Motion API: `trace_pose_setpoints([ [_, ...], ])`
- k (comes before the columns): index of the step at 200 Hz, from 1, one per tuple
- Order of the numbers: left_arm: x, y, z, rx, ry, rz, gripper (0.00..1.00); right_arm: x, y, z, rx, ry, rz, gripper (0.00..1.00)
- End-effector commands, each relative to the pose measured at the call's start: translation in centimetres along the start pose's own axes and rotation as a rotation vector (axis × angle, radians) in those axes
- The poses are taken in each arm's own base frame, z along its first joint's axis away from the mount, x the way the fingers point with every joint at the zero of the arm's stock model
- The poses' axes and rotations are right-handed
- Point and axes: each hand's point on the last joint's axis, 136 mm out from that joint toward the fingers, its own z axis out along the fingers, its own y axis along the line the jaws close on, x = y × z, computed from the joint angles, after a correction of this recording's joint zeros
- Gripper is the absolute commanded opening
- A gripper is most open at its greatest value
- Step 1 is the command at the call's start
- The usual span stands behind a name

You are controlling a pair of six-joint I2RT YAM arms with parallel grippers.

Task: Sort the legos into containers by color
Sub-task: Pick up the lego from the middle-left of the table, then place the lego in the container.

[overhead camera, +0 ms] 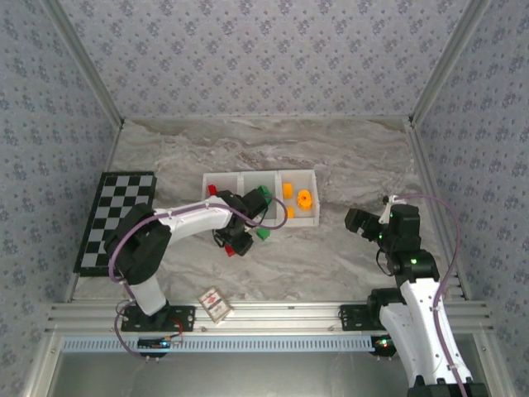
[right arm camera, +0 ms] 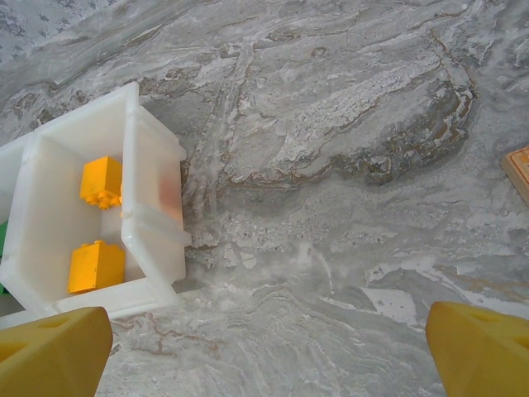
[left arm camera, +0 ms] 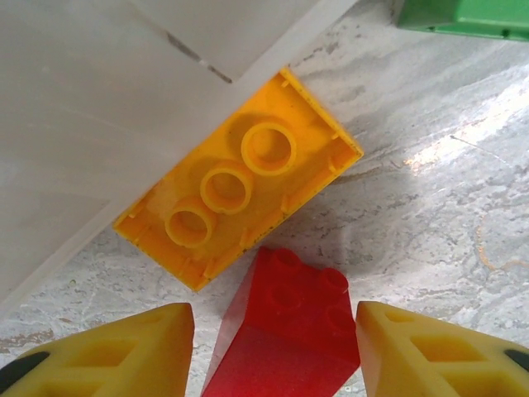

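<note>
My left gripper (left arm camera: 273,335) is down on the table in front of the containers (overhead camera: 260,175), open, with a red lego (left arm camera: 285,331) between its fingers. A gap shows on the brick's left side. Just beyond, an orange lego (left arm camera: 240,178) lies studs-down against the white tray wall (left arm camera: 99,99), and a green lego (left arm camera: 463,16) sits at the top right. In the top view a green lego (overhead camera: 263,234) lies beside the left gripper (overhead camera: 235,244). The right bin holds an orange ring (overhead camera: 304,198) and orange bricks (right arm camera: 97,266). My right gripper (right arm camera: 269,351) hovers open over bare table.
A black-and-white checkerboard (overhead camera: 116,219) lies at the left edge. A small red-patterned card (overhead camera: 216,303) sits near the front rail. A wooden-coloured edge (right arm camera: 519,169) shows at the right of the right wrist view. Marble table stretches behind the tray.
</note>
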Motion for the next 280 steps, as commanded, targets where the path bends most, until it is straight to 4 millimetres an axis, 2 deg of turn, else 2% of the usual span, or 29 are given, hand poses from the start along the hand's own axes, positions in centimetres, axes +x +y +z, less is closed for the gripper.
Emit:
trace_pose_setpoints([
  [1, 1.3, 0.4, 0.9, -0.02, 0.065, -0.021, 0.53, 0.2, -0.6, 0.1, 0.027, 0.001, 0.016, 1.0],
  [51, 1.7, 0.4, 1.4, -0.024, 0.091, -0.039, 0.52, 0.2, -0.6, 0.0, 0.029, 0.002, 0.015, 1.0],
  [101, 1.9, 0.4, 1.7, -0.03, 0.115, -0.064, 0.41, 0.2, -0.7, 0.0, 0.03, 0.0, 0.015, 1.0],
  [124, 1.5, 0.4, 0.8, -0.015, 0.083, -0.081, 0.38, 0.2, -0.7, 0.0, 0.032, 0.0, 0.016, 1.0],
  [162, 0.3, 1.1, -2.2, 0.027, -0.017, -0.135, 0.35, 0.2, -0.7, 0.0, 0.033, 0.001, 0.015, 1.0],
  [187, -0.9, 3.1, -4.3, 0.041, -0.093, -0.213, 0.35, 0.1, -0.7, 0.0, 0.034, -0.001, 0.017, 1.0],
  [210, -2.6, 6.3, -6.3, 0.025, -0.161, -0.308, 0.35, 0.2, -0.8, 0.1, 0.034, 0.0, 0.017, 1.0],
  [251, -7.4, 11.0, -9.9, 0.02, -0.308, -0.429, 0.36, 0.2, -0.8, 0.1, 0.036, 0.0, 0.018, 1.0],
  [280, -10.7, 13.7, -10.5, 0.011, -0.36, -0.494, 0.39, 0.1, -0.8, 0.1, 0.035, -0.002, 0.019, 1.0],
])
